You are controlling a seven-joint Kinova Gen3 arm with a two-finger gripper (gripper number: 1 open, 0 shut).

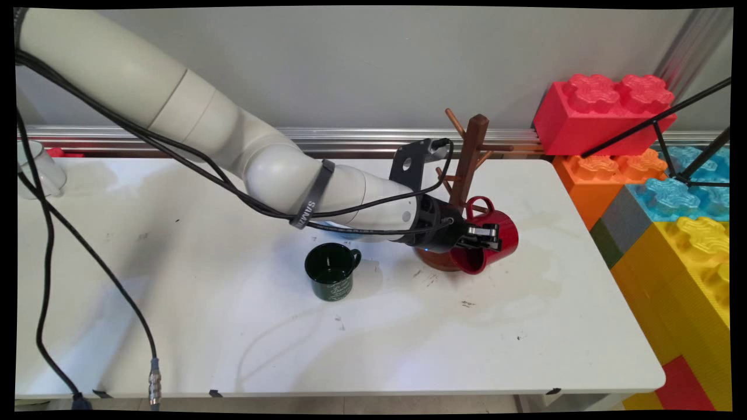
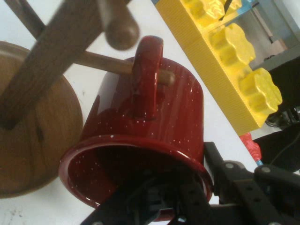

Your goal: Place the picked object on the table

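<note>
From my station, the only partly legible lettering is on the black strap (image 1: 311,202) around the arm at centre frame: I read "SAM", the rest hidden. The dark green mug (image 1: 331,270) carries pale script, too small to read.

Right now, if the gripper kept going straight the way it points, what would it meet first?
The gripper already clamps the rim of the red mug, one finger inside. The mug's handle is hooked over a peg of the wooden mug tree. Beyond the mug, probably the yellow blocks; depth is unclear.
</note>
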